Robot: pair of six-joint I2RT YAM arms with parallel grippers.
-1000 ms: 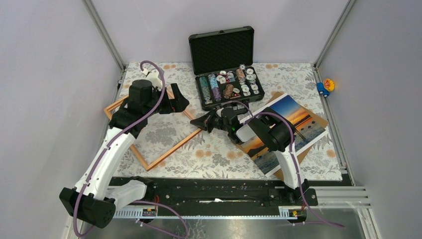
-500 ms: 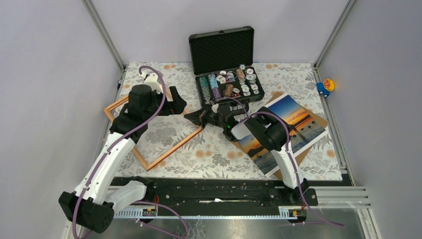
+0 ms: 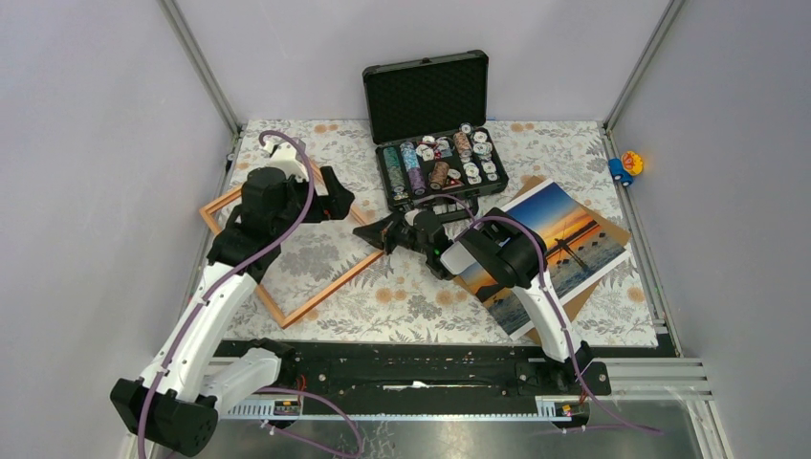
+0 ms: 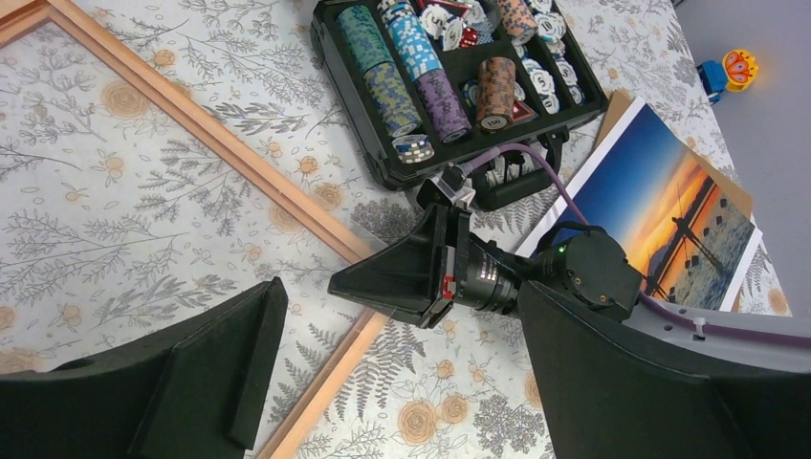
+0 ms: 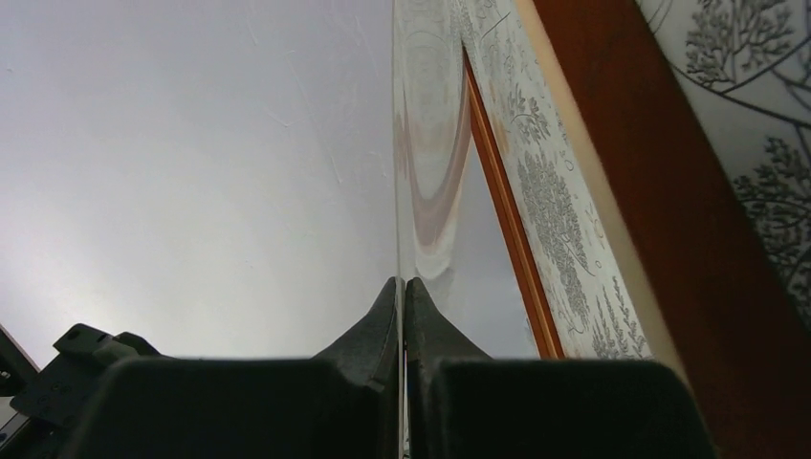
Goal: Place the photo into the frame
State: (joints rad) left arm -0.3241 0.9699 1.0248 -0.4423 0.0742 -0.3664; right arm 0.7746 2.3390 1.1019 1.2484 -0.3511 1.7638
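1. The photo (image 3: 550, 244) is lying face up on the cardboard backing board (image 3: 617, 229) at the right of the tabletop (image 3: 411, 296), apart from the wooden frame (image 3: 335, 287). Putting it in is not yet done.
2. The right end effector (image 4: 337, 283) is pinching shut at the frame's corner, on what seems to be a clear pane (image 5: 421, 143). The left end effector (image 3: 335, 196) is hanging wide open and is holding nothing.
3. The open black case (image 3: 426, 96) is holding stacked poker chips (image 3: 438, 174).

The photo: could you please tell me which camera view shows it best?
The top external view: the photo shows nearly whole, with only the middle hidden by the right arm. The left wrist view catches part of it behind that arm; the right wrist view shows none.
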